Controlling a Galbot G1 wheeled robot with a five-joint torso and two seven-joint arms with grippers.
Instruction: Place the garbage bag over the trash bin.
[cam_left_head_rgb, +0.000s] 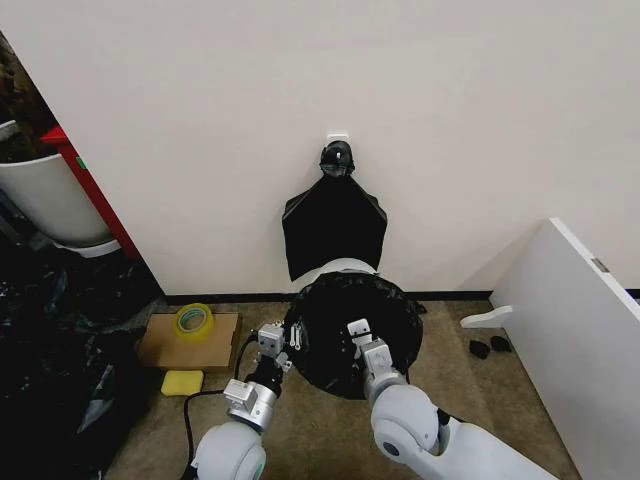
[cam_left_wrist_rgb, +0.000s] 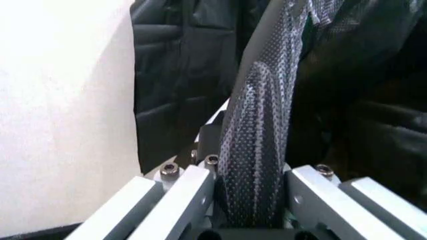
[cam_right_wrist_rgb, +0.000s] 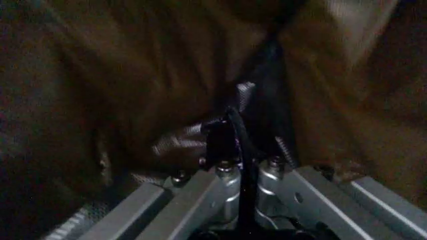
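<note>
Now garbage bag (cam_left_head_rgb: 350, 335) draped over trash bin (cam_left_head_rgb: 347, 266), left end effector (cam_left_head_rgb: 290, 338) gripping

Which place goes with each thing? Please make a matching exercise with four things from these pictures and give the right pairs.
Things:
1. garbage bag
2. trash bin
3. tape roll
4. bundle of black bags

Places:
A. on the flat cardboard on the floor
B. hanging on the wall from a hook
C. draped over the bucket's mouth, with the left gripper and the right gripper at it
D. against the wall, just a strip of rim uncovered

Pairs: 1-C, 2-D, 3-A, 4-B
</note>
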